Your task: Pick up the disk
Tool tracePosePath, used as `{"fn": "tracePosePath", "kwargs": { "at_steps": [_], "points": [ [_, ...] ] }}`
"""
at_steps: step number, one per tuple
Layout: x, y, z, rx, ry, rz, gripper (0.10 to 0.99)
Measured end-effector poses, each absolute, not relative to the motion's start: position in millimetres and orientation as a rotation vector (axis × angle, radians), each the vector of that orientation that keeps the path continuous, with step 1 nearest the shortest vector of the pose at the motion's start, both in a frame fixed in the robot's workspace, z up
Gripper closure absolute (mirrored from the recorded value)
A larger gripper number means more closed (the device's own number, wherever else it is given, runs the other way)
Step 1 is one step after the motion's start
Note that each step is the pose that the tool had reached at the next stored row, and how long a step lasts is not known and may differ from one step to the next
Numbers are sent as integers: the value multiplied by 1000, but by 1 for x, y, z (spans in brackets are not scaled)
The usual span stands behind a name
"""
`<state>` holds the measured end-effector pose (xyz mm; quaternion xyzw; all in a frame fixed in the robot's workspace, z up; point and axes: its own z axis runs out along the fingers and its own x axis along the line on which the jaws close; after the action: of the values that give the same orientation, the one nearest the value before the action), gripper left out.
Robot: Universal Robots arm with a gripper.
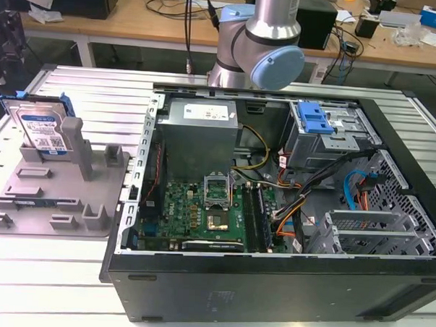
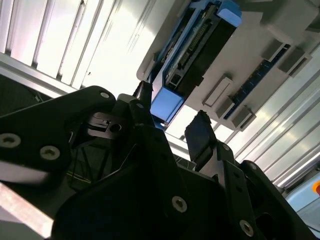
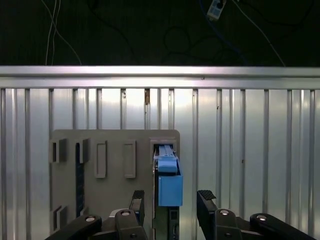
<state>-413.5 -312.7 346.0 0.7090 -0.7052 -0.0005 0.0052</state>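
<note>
The disk [image 1: 40, 123] is standing on edge in a slot of the grey holder [image 1: 57, 193], blue rails showing; in both wrist views it is lying just beyond the gripper [image 3: 171, 196], in line with the gap between the fingers [image 3: 206, 200]. The gripper's fingers are standing apart, holding nothing and touching neither side of the disk; the holder is resting on the ribbed metal table [image 1: 84, 85], beside the open computer case [image 1: 271, 282].
</note>
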Motion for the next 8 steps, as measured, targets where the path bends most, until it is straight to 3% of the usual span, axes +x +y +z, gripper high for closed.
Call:
{"fn": "tracePosePath", "kwargs": {
  "at_steps": [8],
  "points": [
    [-413,-313,341,2221,-2200,-8,545]
  ]
}}
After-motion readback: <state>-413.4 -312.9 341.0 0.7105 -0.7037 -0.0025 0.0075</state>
